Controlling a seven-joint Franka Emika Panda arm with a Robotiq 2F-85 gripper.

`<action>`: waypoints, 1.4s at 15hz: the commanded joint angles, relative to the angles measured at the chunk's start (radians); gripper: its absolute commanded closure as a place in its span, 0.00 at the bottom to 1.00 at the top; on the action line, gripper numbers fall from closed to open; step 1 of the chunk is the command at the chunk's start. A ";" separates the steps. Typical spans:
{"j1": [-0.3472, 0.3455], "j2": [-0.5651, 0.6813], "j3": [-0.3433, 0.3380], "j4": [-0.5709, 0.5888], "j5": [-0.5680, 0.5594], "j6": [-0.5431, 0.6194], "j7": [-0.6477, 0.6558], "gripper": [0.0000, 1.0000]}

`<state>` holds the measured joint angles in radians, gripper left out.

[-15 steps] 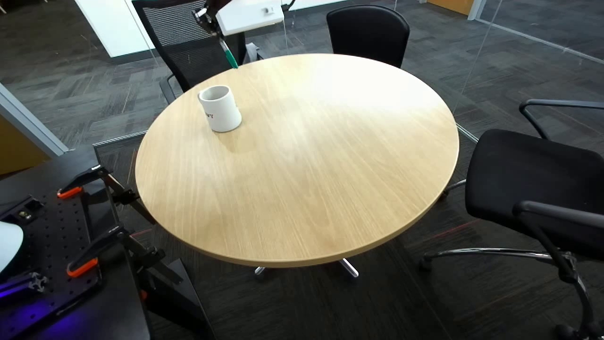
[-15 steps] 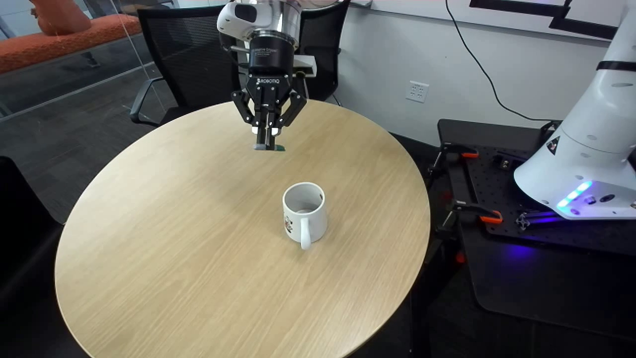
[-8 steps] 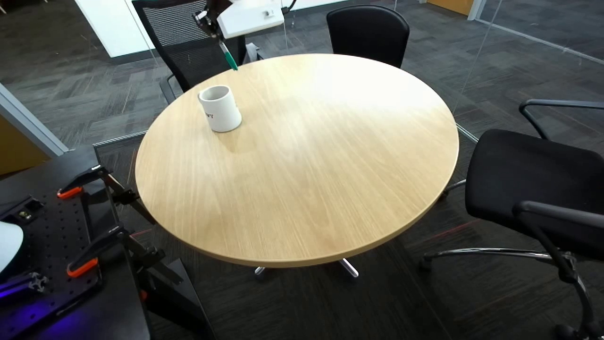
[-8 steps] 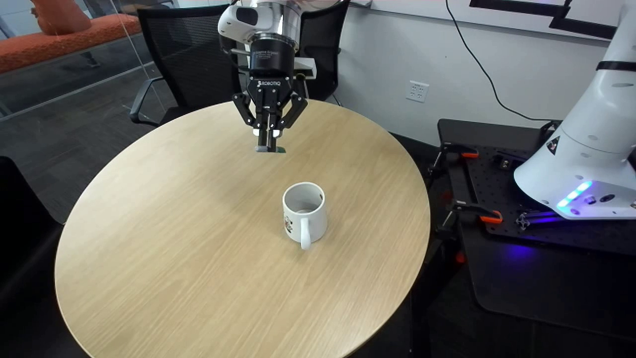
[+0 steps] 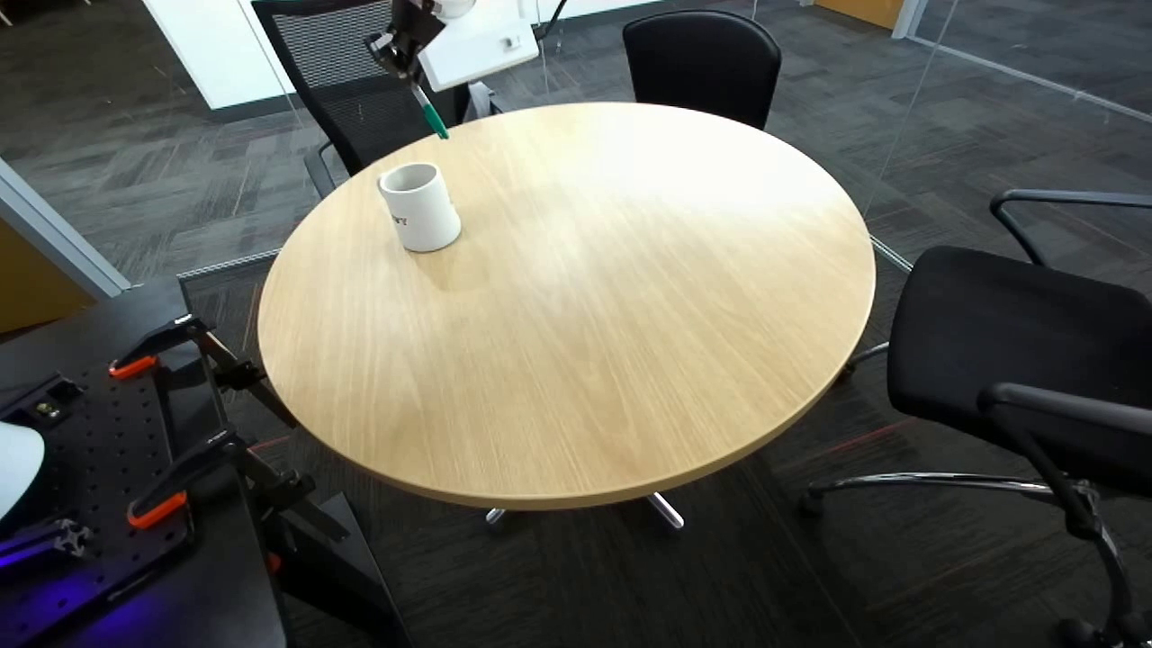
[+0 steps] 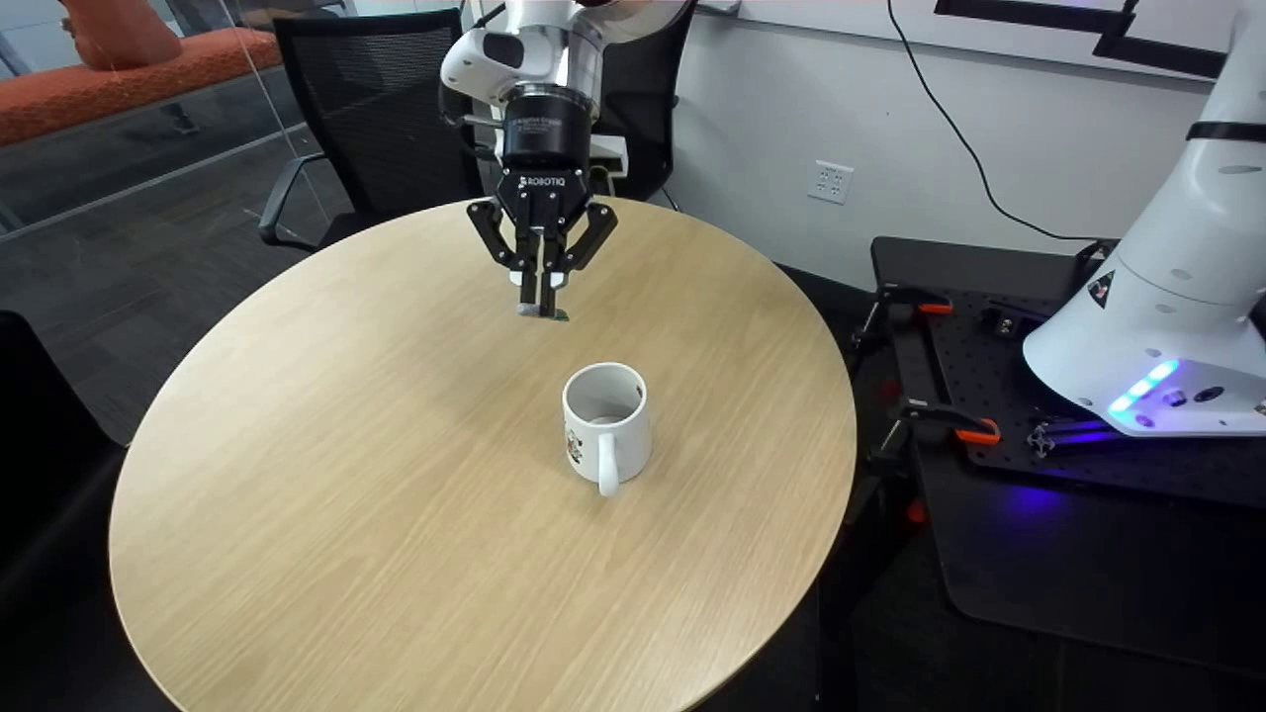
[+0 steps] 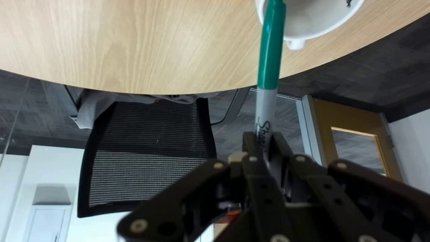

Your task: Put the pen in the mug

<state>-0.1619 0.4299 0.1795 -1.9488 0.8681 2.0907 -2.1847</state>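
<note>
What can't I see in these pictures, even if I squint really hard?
Wrist view: the writing on the slim green-and-grey plastic pen is partly covered by the black gripper fingers.
Wrist view: part of the white cylindrical ceramic mug is cut off by the top edge.
An exterior view: the mug's dark print is too small to read.

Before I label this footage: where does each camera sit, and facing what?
Exterior view: high, facing down at the mug; arm, gripper, base show.
Exterior view: high, roughly opposite, facing across the table; gripper at top, base edge left.
Wrist view: on the wrist, facing along the pen; gripper shows.
Both exterior views share mug, table.
</note>
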 commanded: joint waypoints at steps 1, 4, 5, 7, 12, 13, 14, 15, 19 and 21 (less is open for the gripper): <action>0.004 0.006 -0.023 0.008 0.052 -0.089 -0.110 0.97; 0.004 0.012 -0.040 0.007 0.071 -0.167 -0.175 0.97; 0.005 0.016 -0.048 0.009 0.072 -0.193 -0.187 0.97; 0.006 0.027 -0.059 0.014 0.079 -0.244 -0.209 0.97; 0.015 0.080 -0.075 0.038 0.087 -0.323 -0.227 0.97; 0.014 0.094 -0.075 0.043 0.090 -0.335 -0.231 0.97; 0.015 0.107 -0.075 0.048 0.091 -0.342 -0.236 0.97; 0.014 0.120 -0.075 0.054 0.095 -0.351 -0.241 0.97; 0.010 0.172 -0.077 0.084 0.110 -0.365 -0.257 0.97; 0.010 0.198 -0.080 0.101 0.118 -0.365 -0.253 0.97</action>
<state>-0.1609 0.5847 0.1228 -1.8991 0.9595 1.7728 -2.4126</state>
